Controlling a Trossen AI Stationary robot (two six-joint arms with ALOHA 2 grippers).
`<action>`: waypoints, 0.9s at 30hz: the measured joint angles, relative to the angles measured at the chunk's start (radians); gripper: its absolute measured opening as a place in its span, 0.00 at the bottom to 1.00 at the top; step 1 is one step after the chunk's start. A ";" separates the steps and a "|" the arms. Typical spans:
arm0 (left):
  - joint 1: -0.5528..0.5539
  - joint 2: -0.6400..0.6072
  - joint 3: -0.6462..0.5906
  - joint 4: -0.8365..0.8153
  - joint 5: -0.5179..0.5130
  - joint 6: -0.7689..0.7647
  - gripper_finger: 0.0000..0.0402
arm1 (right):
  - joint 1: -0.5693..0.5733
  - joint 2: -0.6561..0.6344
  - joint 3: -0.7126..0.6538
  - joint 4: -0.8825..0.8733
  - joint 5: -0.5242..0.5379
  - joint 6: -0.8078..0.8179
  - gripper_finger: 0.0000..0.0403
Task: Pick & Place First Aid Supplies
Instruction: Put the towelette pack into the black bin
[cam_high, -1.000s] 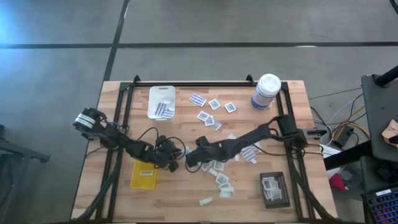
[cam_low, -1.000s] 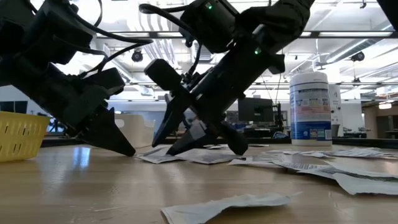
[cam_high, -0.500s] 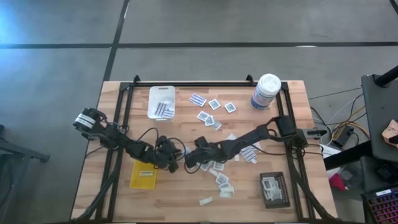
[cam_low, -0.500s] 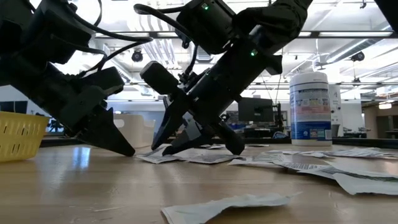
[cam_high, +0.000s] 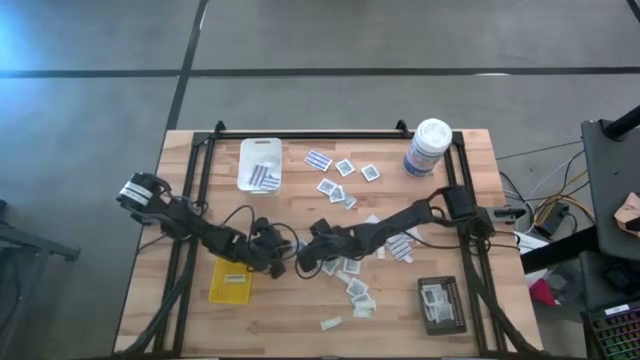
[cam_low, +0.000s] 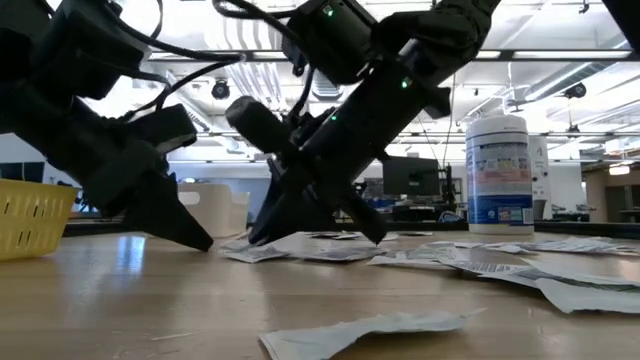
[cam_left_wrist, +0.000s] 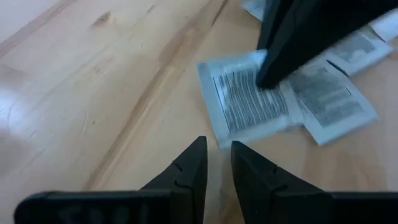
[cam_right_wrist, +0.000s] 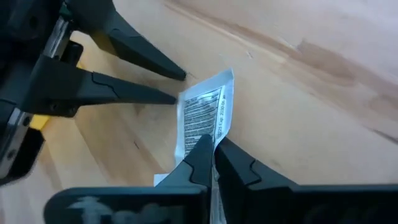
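Packet (cam_right_wrist: 202, 118) | white, flat (dense dark print) | right end effector (cam_right_wrist: 213, 152) pinching it

Lab or workshop: concrete floor (cam_high: 90, 120), ceiling ducts (cam_low: 250, 75), monitors (cam_low: 405, 175).

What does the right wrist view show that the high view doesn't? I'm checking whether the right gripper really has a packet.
Only the right wrist view shows the right gripper shut on the edge of a printed packet, with the left gripper's fingers close beside it. Only the high view shows the white tray, black tray, canister and the scattered packets. Both show the two grippers meeting over the wooden table.
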 joint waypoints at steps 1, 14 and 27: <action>0.000 -0.013 -0.001 -0.001 0.002 0.010 0.19 | 0.001 -0.008 0.000 -0.003 0.000 -0.011 0.02; -0.006 -0.165 0.003 0.018 0.018 0.110 0.19 | 0.058 -0.171 0.000 -0.290 0.016 -0.089 0.02; -0.017 -0.180 0.004 0.041 0.083 0.155 0.19 | 0.184 -0.360 -0.016 -0.712 0.114 -0.068 0.02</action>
